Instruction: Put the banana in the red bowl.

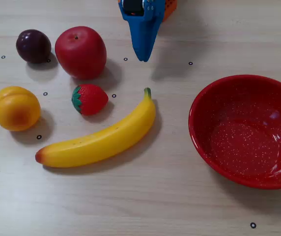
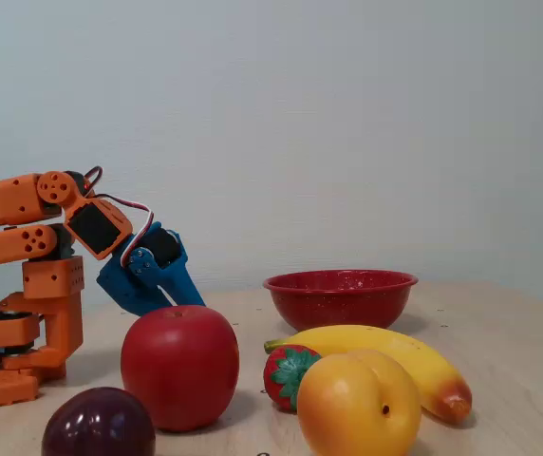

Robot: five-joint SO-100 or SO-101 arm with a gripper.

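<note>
My landmark is the red bowl, empty and upright. In the top-down fixed view the banana lies flat well to its left, stem end nearer the bowl. My gripper hangs beyond the stem, jaws apart, holding nothing. I'd open wide and grasp the banana's middle crosswise, avoiding the strawberry beside it.

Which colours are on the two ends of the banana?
The banana has a green stem tip and an orange-red end, best seen in the fixed view from above.
</note>
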